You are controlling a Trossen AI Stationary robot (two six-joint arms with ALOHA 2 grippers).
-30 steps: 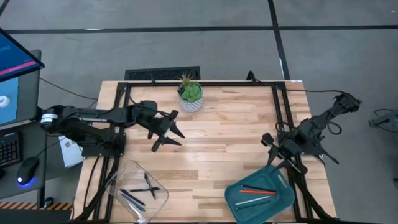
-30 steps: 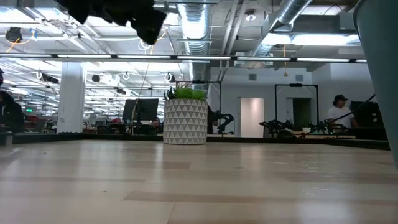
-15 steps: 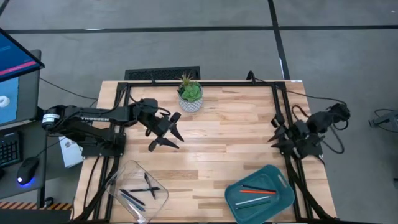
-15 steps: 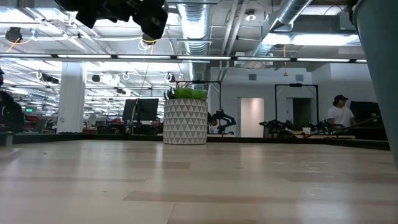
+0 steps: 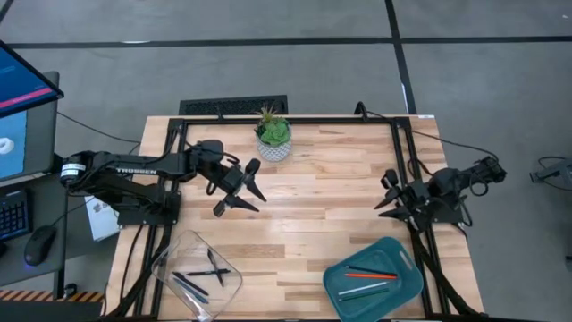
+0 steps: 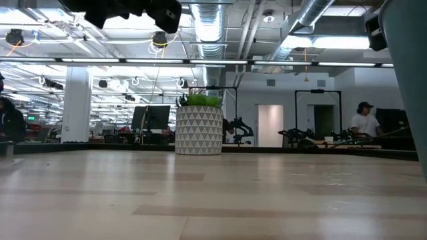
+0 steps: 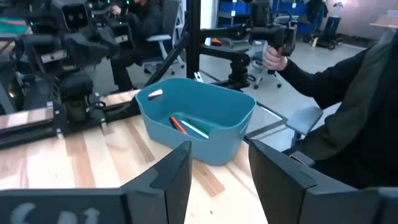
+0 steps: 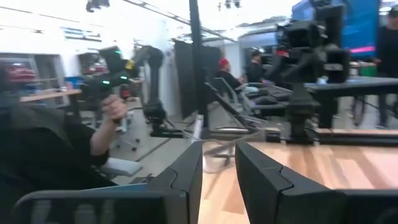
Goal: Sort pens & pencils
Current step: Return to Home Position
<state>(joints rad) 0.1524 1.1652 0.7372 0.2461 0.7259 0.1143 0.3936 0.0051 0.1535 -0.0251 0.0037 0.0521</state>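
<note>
Several dark pens (image 5: 204, 271) lie in a clear tray (image 5: 170, 259) at the near left corner. An orange-red pen (image 5: 366, 273) and a pale one (image 5: 371, 288) lie in a teal bin (image 5: 407, 286) at the near right; the left wrist view shows the bin (image 7: 230, 134) too. My left gripper (image 5: 239, 199) (image 7: 219, 146) hangs open above the left-centre of the table, pointing toward the bin. My right gripper (image 5: 382, 192) (image 8: 219, 149) stands open by the right edge, beyond the bin, nothing between its fingers.
A potted plant (image 5: 273, 136) (image 6: 199, 127) stands at the far middle of the table. Black frame rails (image 5: 404, 152) run along the left, far and right edges. A seated person (image 7: 348, 124) holds a handle beyond the table's near side. The wooden middle (image 5: 313, 206) lies bare.
My right gripper has drawn away from the teal bin toward the far edge and sunk, its arm folding down by the right edge. My left gripper has tipped upward a little without leaving its place.
</note>
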